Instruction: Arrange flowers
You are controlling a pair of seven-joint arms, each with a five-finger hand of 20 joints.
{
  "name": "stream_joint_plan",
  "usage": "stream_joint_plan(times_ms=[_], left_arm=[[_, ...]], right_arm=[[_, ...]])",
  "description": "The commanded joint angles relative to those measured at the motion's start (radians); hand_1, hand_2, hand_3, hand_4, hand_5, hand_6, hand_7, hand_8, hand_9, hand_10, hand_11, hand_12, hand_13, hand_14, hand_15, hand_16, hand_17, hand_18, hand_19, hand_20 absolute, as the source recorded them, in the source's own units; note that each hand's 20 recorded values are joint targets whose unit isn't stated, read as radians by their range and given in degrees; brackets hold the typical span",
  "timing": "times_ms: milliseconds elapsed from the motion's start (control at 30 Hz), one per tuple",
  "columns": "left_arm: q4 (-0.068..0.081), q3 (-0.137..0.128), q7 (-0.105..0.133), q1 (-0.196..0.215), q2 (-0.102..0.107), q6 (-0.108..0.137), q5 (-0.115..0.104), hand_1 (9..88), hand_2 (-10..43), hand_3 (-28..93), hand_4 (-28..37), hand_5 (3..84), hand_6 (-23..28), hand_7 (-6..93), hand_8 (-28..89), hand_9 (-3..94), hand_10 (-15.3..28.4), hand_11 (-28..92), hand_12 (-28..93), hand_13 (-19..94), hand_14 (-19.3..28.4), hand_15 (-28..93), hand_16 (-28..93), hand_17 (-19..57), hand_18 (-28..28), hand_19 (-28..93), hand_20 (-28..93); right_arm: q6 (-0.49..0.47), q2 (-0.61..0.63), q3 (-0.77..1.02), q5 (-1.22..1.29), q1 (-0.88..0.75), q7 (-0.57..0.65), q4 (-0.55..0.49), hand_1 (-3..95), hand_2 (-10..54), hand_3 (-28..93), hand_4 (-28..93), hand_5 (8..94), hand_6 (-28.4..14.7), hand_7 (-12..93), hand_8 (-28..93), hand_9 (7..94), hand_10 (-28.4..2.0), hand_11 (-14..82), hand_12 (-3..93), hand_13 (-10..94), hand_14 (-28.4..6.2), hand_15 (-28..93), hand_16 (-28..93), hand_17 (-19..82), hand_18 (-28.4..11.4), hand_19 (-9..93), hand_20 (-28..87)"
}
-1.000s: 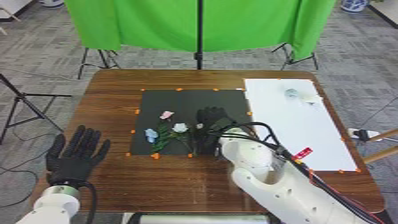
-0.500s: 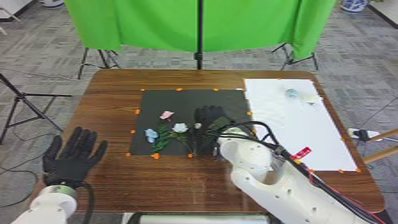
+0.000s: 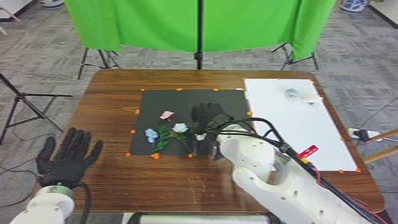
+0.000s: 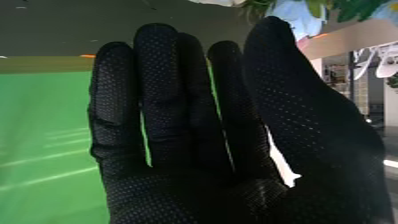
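Observation:
In the head view my right hand (image 3: 210, 116) is over the right part of the black mat (image 3: 178, 100), its fingers straight. Just left of it lie a white flower (image 3: 180, 128), a pink flower (image 3: 166, 115) and a blue flower (image 3: 151, 134) with green leaves. Another pale bloom (image 3: 200, 136) shows beside the wrist. My left hand (image 3: 68, 160) is open at the table's left edge. The right wrist view has my right hand (image 4: 169, 140) with straight fingers and nothing held; beyond the fingertips are a blue flower (image 4: 298, 15) and a white flower (image 4: 218, 2).
A white sheet (image 3: 293, 125) covers the table's right side, with a pale blue item (image 3: 291, 93) and a whitish item (image 3: 311, 100) near its far end. Orange markers edge the mat. A green cloth (image 3: 160, 25) hangs behind the brown table (image 3: 115, 100).
My right hand has shifted slightly away from me and to the left, uncovering the pale bloom by the wrist. My left hand has moved a little left and nearer. The flowers have stayed put.

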Motion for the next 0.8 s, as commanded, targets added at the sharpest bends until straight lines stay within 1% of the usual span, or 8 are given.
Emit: stream_joint_plan(times_ms=[33,100,200,367,500,600,700,800], left_arm=[[-0.004,0.006,0.005,0.014,0.000,0.008,-0.010,28.5,11.8,76,-28.3,44.8,7.0,26.4,-14,44.3,15.3,33,13,36,16.1,52,-7,-4.2,15.5,42,19],[-0.003,0.008,0.003,0.013,-0.004,0.003,-0.005,28.5,11.8,76,-28.3,44.8,7.1,26.4,-14,44.2,15.3,33,13,36,16.1,52,-7,-4.2,15.5,42,19],[-0.002,0.013,0.000,0.015,-0.003,-0.018,0.008,28.5,11.8,76,-28.3,44.8,7.2,26.3,-14,43.8,15.3,33,13,36,15.9,52,-7,-4.2,15.5,42,19],[-0.004,0.011,0.003,0.024,-0.003,-0.048,0.033,28.4,12.1,76,-28.3,44.1,7.1,25.6,-14,43.0,15.3,33,13,35,15.9,51,-7,-4.4,15.5,41,19],[-0.005,0.010,0.007,0.035,0.001,-0.073,0.048,28.3,12.2,75,-28.3,43.6,7.0,25.0,-13,42.5,15.4,33,13,34,15.8,51,-7,-4.4,15.3,41,19],[-0.005,0.011,0.011,0.035,0.003,-0.075,0.052,28.4,12.3,75,-28.3,43.4,7.1,24.5,-13,42.1,15.4,32,13,34,15.7,51,-7,-4.5,15.3,41,19],[-0.005,0.011,0.013,0.037,0.003,-0.085,0.053,28.3,12.1,75,-28.3,43.3,7.0,24.3,-13,42.0,15.4,32,13,34,15.6,50,-7,-4.6,15.3,41,19],[-0.002,0.016,0.010,0.030,0.005,-0.084,0.057,28.7,11.9,75,-28.3,43.2,7.0,24.3,-13,41.8,15.3,32,13,34,15.6,50,-7,-4.6,15.3,41,19]], right_arm=[[-0.002,0.012,0.021,0.002,-0.003,0.003,-0.016,54.0,-9.5,70,-28,56.0,-4.3,21,-12,61.5,-16.5,26.5,24.3,59,-11.8,48,32,30,-22.6,76,30],[0.006,0.013,0.055,0.004,-0.003,0.015,-0.015,52.5,-9.5,72,-28,55.9,-4.5,21,-12,61.0,-17.0,25.9,24.2,59,-12.5,48,31,30,-22.7,76,30],[0.076,0.038,0.124,0.019,-0.001,0.075,-0.011,50.3,-9.5,74,-28,55.1,-4.9,20,-11,60.1,-17.7,24.4,23.7,58,-13.9,50,26,30,-22.9,76,29],[0.121,0.122,0.243,0.034,0.015,0.161,0.038,47.4,-9.5,75,-28,53.5,-6.1,18,-11,56.1,-19.4,20.1,21.8,53,-15.8,49,22,29,-22.9,73,27],[0.132,0.194,0.324,0.056,0.018,0.242,0.108,45.3,-9.5,77,-28,49.7,-7.6,16,-10,48.5,-21.9,16.1,20.0,44,-18.5,45,17,26,-23.1,70,23],[0.190,0.232,0.335,0.039,0.035,0.283,0.198,47.2,-9.5,77,-28,47.9,-8.3,16,-10,44.0,-22.7,14.1,18.9,37,-19.7,43,15,23,-23.1,68,20],[0.150,0.262,0.343,0.059,0.049,0.283,0.259,53.9,-9.5,79,-28,47.8,-7.3,17,-11,41.3,-21.4,13.0,17.1,36,-18.6,40,12,25,-22.6,68,18],[0.107,0.269,0.360,0.054,0.043,0.274,0.295,55.5,-9.5,79,-28,46.7,-6.2,18,-11,39.8,-20.6,12.1,16.3,35,-18.0,39,12,25,-22.4,68,18]])
